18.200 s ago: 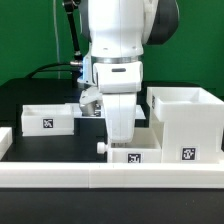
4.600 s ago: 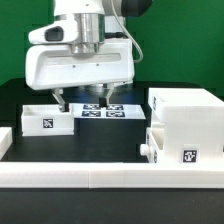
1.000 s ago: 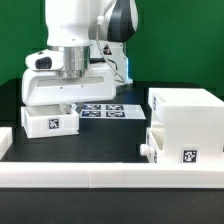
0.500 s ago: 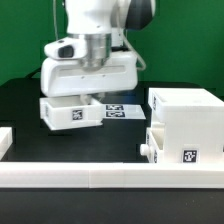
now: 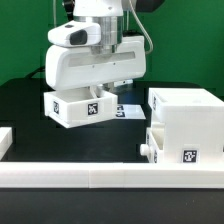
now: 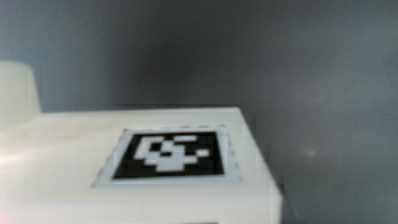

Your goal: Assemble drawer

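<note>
Exterior view: tray (image 5: 80, 107) level, held aloft under fingers (image 5: 99, 92)

White arm (image 5: 101, 9) upright, wrist (image 5: 96, 62) pointing down — pincer (image 5: 96, 95) clamped on tray (image 5: 70, 109)

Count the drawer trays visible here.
2. The lifted tray hangs level in the air; the second tray sits low in the casing. Others may be hidden.

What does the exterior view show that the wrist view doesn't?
Only the exterior view: the tall white plastic box casing with a knobbed white tray in it, the long white border rail, the marker board, and the gripper holding the small white plastic tray level above the table. Only the wrist view: a blurred close-up of one tag. Both: apparently that held tray's tagged white surface.
</note>
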You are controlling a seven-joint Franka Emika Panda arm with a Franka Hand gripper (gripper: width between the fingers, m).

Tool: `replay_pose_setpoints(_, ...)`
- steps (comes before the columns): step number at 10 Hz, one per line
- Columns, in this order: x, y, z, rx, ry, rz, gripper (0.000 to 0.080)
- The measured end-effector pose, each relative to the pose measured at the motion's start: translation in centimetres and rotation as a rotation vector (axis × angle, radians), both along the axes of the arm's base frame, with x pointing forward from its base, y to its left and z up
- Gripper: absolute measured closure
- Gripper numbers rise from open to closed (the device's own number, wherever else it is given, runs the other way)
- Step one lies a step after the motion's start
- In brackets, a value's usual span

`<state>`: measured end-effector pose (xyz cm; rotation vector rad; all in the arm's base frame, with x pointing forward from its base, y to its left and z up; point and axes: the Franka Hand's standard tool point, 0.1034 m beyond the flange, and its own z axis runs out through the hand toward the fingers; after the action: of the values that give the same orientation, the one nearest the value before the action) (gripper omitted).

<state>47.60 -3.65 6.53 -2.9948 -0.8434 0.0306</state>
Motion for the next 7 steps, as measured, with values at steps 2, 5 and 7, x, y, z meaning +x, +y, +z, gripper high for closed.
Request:
replay_pose_setpoints(2,-0.2,0.0,-0.1,0.000,0.003,0.048,0.0758)
replay_pose_setpoints(5,0.5,-0.6,-0.1,-0.003,0.003,0.372,0.0758)
replay_pose_setpoints(7,1.5,-0.5,0.0,-0.003,0.035,0.540,0.0758)
